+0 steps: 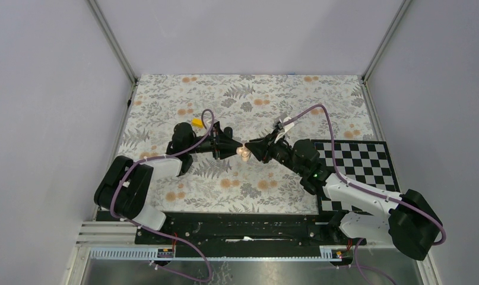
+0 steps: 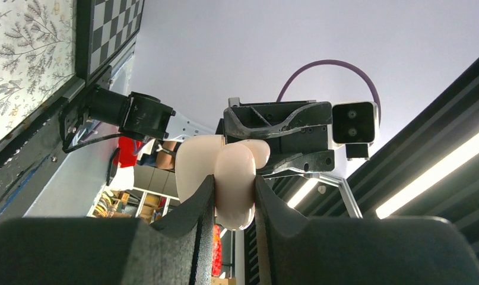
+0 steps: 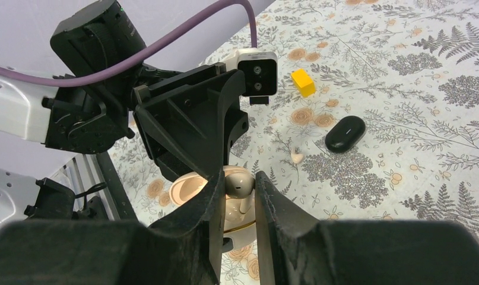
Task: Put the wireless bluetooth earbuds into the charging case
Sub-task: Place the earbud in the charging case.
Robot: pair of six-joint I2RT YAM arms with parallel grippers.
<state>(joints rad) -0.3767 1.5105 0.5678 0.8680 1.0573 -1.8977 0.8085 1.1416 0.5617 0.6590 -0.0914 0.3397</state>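
Note:
The charging case here is a peach-cream rounded case (image 3: 244,224), open, with its lid (image 3: 186,189) swung back. My left gripper (image 2: 234,185) is shut on the case (image 2: 234,178) and holds it above the table at mid-table (image 1: 243,154). My right gripper (image 3: 237,181) is shut on a cream earbud (image 3: 238,185), with its stem pointing down into the open case. A second cream earbud (image 3: 295,157) lies loose on the floral cloth beyond the case. No black earbuds show.
A black glossy oval case (image 3: 345,133) lies shut on the cloth to the far right of the loose earbud. A yellow block (image 3: 303,82) sits behind it and also shows in the top view (image 1: 196,123). A checkerboard (image 1: 358,163) covers the right side.

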